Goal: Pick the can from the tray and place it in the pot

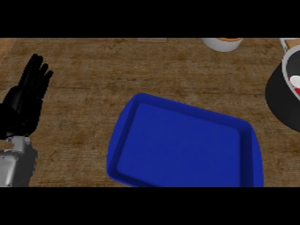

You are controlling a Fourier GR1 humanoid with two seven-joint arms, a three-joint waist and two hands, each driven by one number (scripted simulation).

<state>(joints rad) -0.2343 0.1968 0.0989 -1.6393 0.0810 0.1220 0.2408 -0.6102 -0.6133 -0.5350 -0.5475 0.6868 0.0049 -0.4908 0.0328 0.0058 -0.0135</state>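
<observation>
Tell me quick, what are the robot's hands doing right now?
Left hand: open, fingers straight up, resting at the left edge, holding nothing.
Right hand: not in the picture, so it cannot be told.

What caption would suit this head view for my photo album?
Red-and-white can sits inside the black pot; blue rectangular tray holds nothing; black left hand rests open.
</observation>
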